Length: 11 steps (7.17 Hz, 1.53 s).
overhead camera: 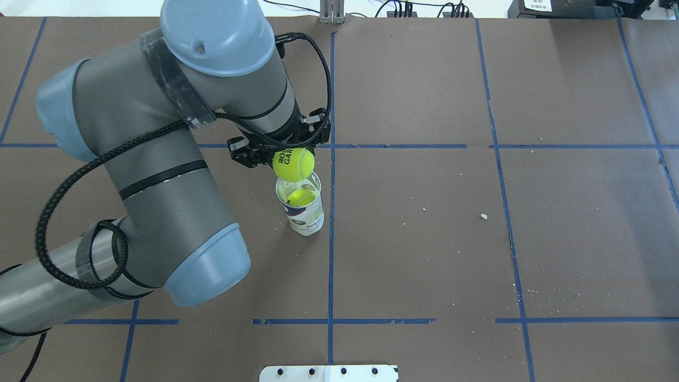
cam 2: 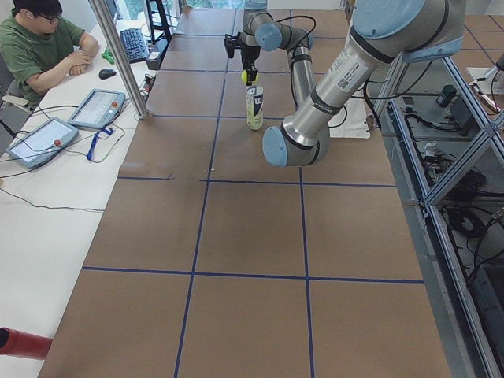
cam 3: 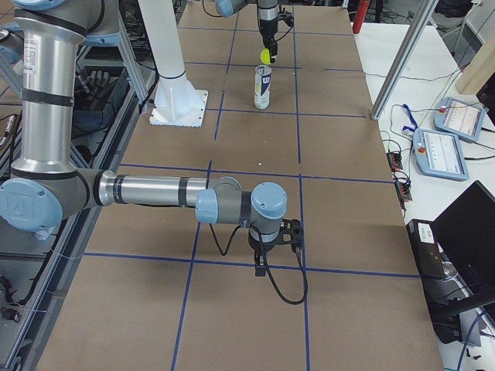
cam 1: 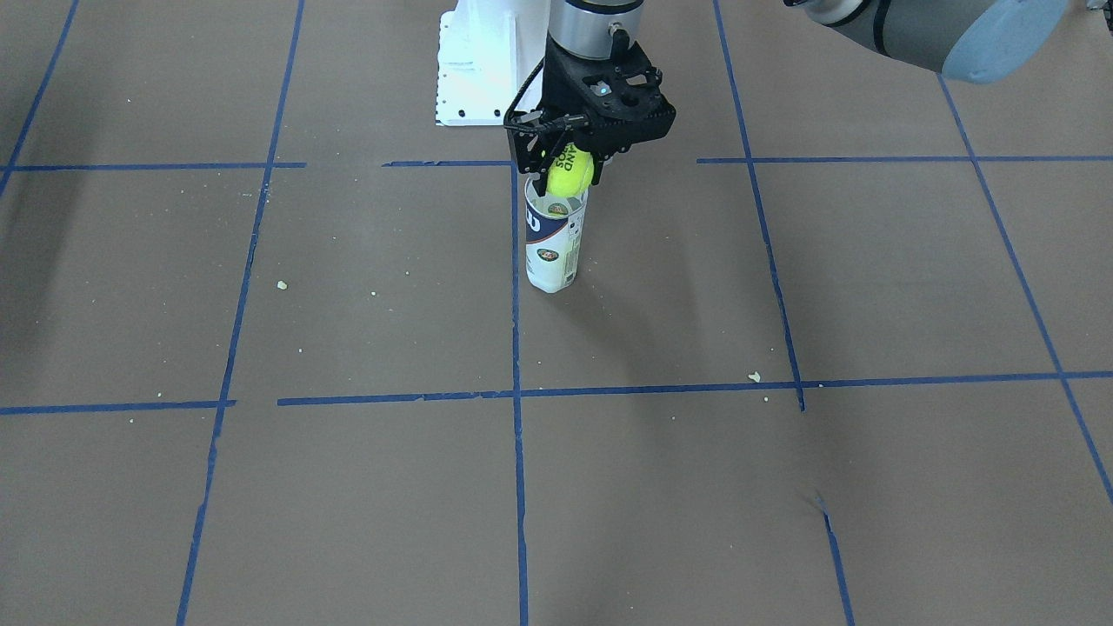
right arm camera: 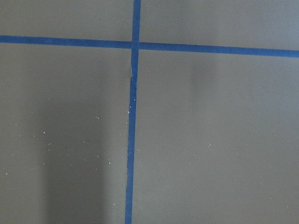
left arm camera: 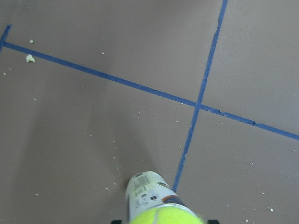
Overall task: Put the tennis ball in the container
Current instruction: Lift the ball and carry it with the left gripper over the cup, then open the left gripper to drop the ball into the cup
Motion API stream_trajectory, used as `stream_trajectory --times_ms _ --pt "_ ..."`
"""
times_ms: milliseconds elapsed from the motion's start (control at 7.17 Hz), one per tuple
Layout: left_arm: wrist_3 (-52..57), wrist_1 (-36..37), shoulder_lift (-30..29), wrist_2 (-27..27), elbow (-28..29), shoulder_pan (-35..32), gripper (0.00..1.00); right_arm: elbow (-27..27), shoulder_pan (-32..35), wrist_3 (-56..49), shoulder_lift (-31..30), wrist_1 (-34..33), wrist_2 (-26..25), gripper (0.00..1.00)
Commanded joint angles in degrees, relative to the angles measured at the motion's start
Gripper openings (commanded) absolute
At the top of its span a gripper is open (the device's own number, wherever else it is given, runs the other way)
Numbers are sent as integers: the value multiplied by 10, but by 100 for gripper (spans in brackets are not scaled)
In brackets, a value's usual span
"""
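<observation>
The left gripper (cam 1: 569, 169) is seen clamped on the fuzzy, round yellow-green tennis ball (overhead camera: 293, 164), black lettering showing. It is held just above the open mouth of the upright clear plastic container (cam 1: 554, 248), where a second ball (overhead camera: 301, 198) is glimpsed. The right gripper (cam 3: 277, 246) is parked well apart, and it is open.

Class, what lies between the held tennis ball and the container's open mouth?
Nothing; the exterior right view shows a bare gap between tennis ball and container.

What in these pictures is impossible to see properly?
Right gripper: fingers out of sight, front view.
Tennis ball lettering: partly covered by the left gripper, front view.
Container contents: label hides them, front view.
</observation>
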Motion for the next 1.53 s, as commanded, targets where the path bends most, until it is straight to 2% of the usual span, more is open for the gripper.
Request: stream_trajectory --times_ms 0,140,279,419,558,977,1256,1395 --pt "-2 -1 -2 1 12 13 3 0 0 0 -1 0 0 100" --pt "0 -2 2 1 11 13 8 0 0 0 0 0 0 100" --pt "3 -2 8 1 7 12 41 0 0 0 -1 0 0 100" --pt "4 -3 13 1 4 12 81 0 0 0 -1 0 0 100" --pt "4 -2 14 2 2 12 100 0 0 0 -1 0 0 100" --pt "21 -3 16 1 -10 11 100 0 0 0 -1 0 0 100" --pt "139 -3 77 -1 -76 -3 100 0 0 0 -1 0 0 100" --pt "234 -4 100 -7 -82 -52 100 0 0 0 -1 0 0 100"
